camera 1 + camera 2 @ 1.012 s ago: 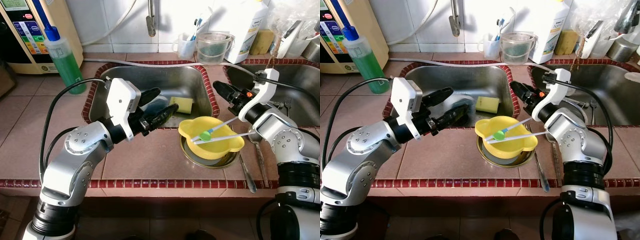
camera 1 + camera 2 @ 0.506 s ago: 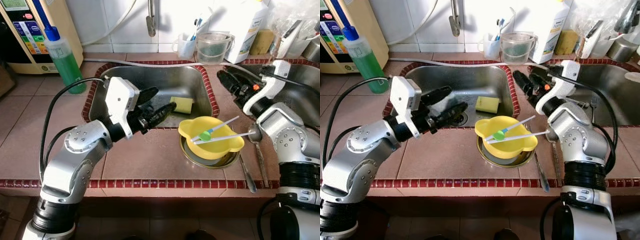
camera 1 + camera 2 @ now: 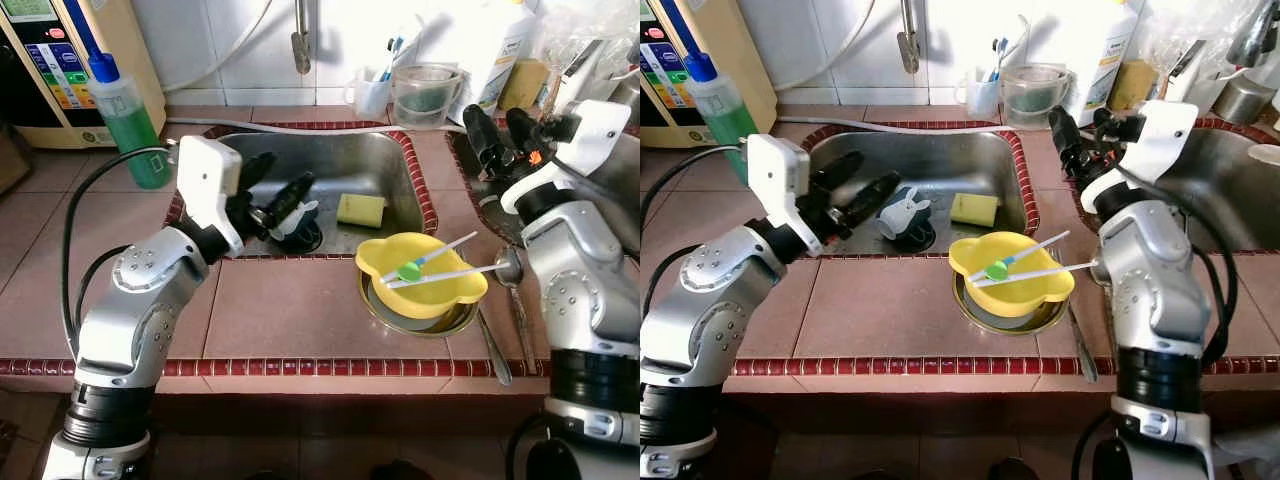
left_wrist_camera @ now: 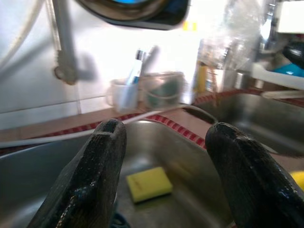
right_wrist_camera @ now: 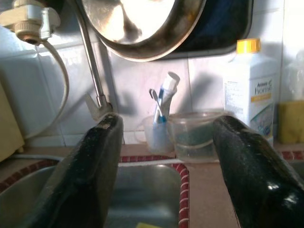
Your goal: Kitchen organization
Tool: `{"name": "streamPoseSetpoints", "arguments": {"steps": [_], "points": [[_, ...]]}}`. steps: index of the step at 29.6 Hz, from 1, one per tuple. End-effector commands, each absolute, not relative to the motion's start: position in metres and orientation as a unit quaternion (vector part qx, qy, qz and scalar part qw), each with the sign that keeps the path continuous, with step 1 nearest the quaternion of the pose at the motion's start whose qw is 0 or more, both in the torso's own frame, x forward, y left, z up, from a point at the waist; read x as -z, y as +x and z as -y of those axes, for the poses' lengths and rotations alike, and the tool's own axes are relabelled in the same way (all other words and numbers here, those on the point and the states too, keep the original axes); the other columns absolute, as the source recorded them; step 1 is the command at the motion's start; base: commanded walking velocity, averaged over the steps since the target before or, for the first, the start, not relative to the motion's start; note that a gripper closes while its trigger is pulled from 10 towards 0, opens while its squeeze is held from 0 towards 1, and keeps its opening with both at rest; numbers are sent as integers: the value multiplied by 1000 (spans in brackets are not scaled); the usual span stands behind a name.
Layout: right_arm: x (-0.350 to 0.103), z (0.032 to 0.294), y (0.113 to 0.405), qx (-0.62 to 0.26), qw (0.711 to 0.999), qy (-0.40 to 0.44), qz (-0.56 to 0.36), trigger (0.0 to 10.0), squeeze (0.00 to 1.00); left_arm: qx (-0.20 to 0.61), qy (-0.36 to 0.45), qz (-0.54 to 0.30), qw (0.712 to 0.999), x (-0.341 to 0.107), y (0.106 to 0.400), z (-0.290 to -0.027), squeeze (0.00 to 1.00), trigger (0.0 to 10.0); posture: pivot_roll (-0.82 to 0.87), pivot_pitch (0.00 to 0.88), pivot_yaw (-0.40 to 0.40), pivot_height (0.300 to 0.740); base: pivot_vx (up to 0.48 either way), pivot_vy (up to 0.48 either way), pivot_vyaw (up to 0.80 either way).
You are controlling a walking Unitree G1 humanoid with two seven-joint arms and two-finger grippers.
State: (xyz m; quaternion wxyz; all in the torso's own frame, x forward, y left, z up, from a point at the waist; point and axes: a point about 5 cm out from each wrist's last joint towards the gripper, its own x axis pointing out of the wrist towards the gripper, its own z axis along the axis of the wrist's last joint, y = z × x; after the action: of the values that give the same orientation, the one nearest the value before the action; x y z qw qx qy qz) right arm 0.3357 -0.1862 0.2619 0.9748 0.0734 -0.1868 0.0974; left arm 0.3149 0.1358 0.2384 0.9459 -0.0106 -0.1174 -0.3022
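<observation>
**Both end effectors empty over the sink**

The left end effector [image 3: 285, 200] hangs open above the sink [image 3: 390, 160]; a dark cup with a white figure on it lies on the drain beside a sponge [image 3: 361, 210]. The right end effector [image 3: 497, 135] is raised, open. Likely between steps.

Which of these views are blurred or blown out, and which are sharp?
Left wrist view: soft throughout, wall behind the cups washed out white, yellow sponge fuzzy. Right wrist view: sharper, white bottle label nearly legible, glare on the hanging pan. Both eye views: crisp and evenly lit.
</observation>
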Motion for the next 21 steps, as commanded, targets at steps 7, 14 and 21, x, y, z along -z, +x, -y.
{"name": "streamPoseSetpoints", "arguments": {"steps": [7, 14, 21], "points": [[-256, 177, 323, -51, 976, 25, 208, 10000, 0, 235, -9, 118, 965, -227, 316, -147, 0, 10000, -69, 63, 27, 703, 0, 0, 0], [-242, 167, 312, -15, 978, -7, 208, 10000, 0, 203, -23, 120, 972, -219, 316, -150, 0, 10000, -71, 51, 22, 703, 0, 0, 0], [-228, 163, 310, 18, 977, -53, 206, 10000, 0, 181, -29, 142, 973, -216, 315, -149, 0, 10000, -69, 45, 19, 703, 0, 0, 0]]}}
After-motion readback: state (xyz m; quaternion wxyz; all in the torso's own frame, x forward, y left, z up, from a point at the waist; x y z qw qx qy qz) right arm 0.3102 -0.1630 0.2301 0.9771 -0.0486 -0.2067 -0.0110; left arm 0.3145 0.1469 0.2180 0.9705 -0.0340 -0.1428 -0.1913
